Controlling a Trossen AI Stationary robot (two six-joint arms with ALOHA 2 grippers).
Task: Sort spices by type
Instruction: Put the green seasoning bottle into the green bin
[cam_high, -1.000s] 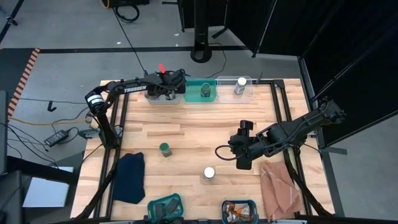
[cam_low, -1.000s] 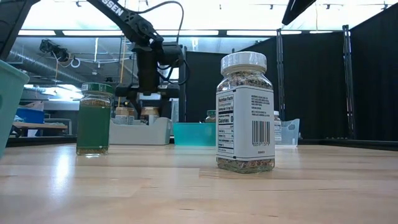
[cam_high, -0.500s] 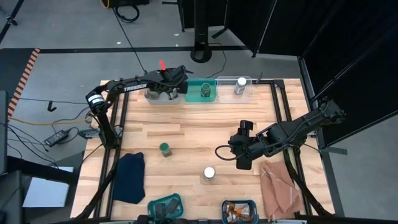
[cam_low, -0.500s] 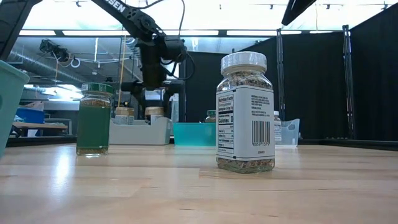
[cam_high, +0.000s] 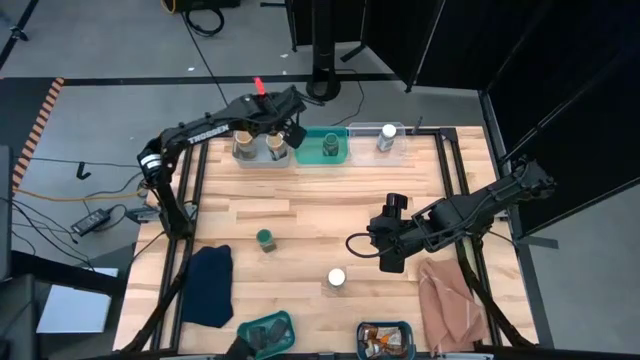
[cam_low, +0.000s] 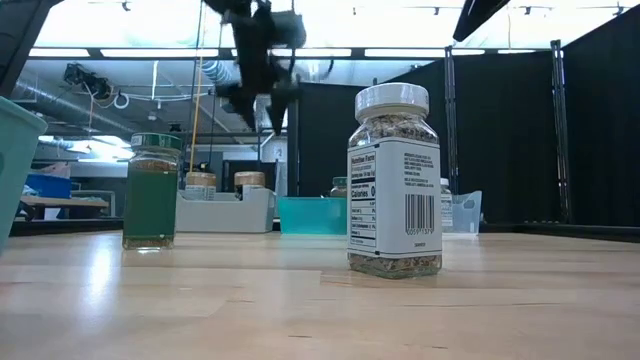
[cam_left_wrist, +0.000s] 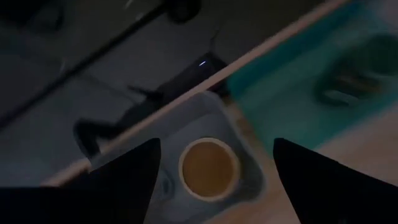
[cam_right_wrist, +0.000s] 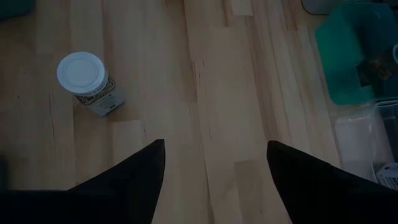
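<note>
Your left gripper (cam_high: 291, 131): above grey bin (cam_high: 243, 158), spread, empty | both tan-topped jars (cam_high: 276, 147) binned together by type | right gripper (cam_high: 392, 262): waiting mid-table, spread, empty.

Bright ceiling lights (cam_low: 400, 52) shine in the low view and glare on the table (cam_low: 300, 300); the left wrist view is dim and blurry

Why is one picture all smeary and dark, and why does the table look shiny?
Left wrist view: dim and motion-blurred, though the tan-topped round jar in the grey plastic bin still shows between the open left gripper fingers. Low view: bright ceiling lights reflect as glare on the wooden table, while the white-capped labelled jar looks sharp.
</note>
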